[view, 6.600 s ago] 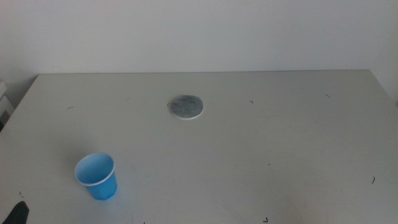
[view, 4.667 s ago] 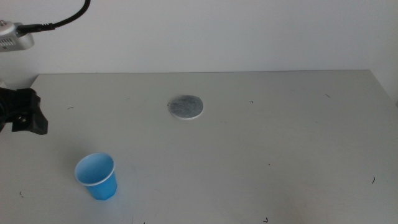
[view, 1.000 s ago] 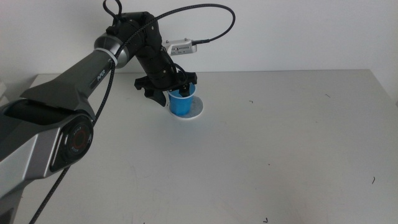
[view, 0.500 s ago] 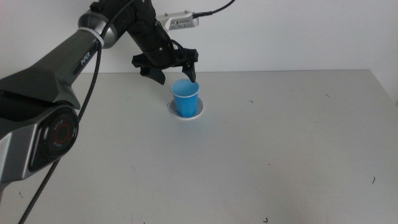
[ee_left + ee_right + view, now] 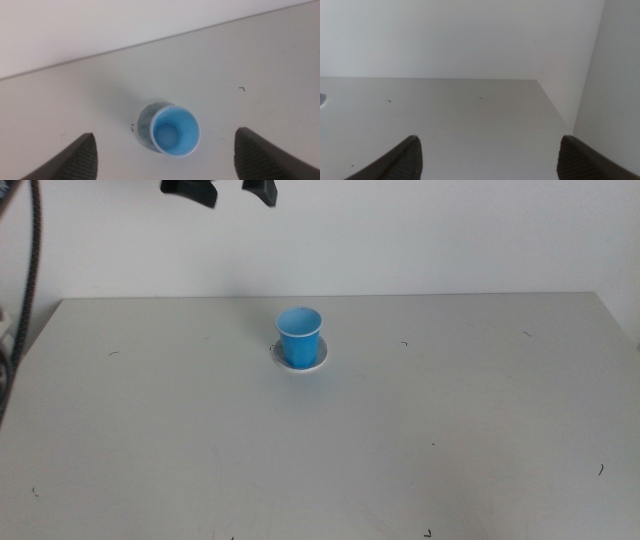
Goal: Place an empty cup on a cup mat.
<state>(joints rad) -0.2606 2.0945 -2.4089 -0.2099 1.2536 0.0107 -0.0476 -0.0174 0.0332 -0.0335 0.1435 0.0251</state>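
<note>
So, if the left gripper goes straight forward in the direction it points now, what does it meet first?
Most likely the cup. The left gripper, jaws wide open, hangs high above it, and the cup stands upright on the cup mat, roughly between the jaws. Nothing else shows in between, though depth is hard to judge.

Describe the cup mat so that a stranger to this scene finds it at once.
Look at the far middle of the grey table, where the blue cup stands upright. The cup mat is the flat round disc under it; only its white edge and grey top peek out.

Overhead plus wrist views (shared cup (image 5: 299,336))
</note>
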